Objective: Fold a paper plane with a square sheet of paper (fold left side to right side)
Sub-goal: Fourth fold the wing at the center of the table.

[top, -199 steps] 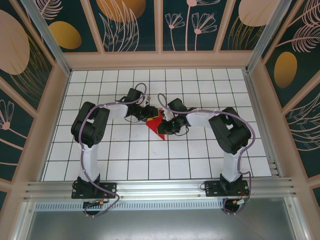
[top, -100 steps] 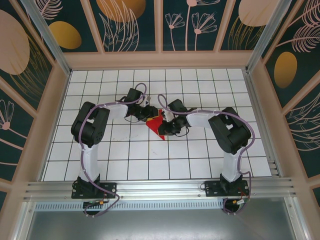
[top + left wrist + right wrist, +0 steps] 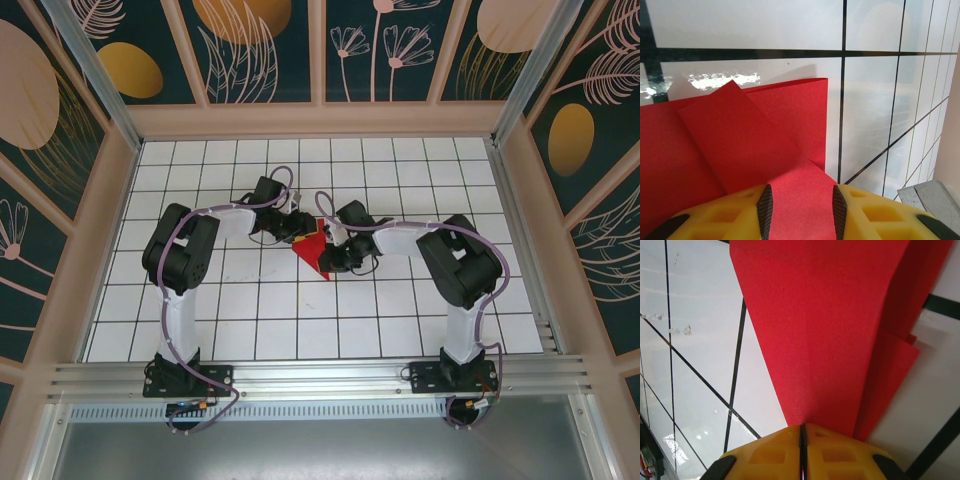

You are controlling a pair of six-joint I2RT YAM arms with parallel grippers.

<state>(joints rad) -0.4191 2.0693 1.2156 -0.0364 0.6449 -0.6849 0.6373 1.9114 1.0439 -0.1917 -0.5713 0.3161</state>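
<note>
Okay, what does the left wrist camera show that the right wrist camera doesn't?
Left wrist only: the left fingers standing apart with the red paper between them, a folded flap lying on top of it, and a grey metal piece in the corner. Right wrist only: the right fingers closed together on the paper's narrow, tapering end. Both: yellow fingers, the red paper, and the white gridded table.
</note>
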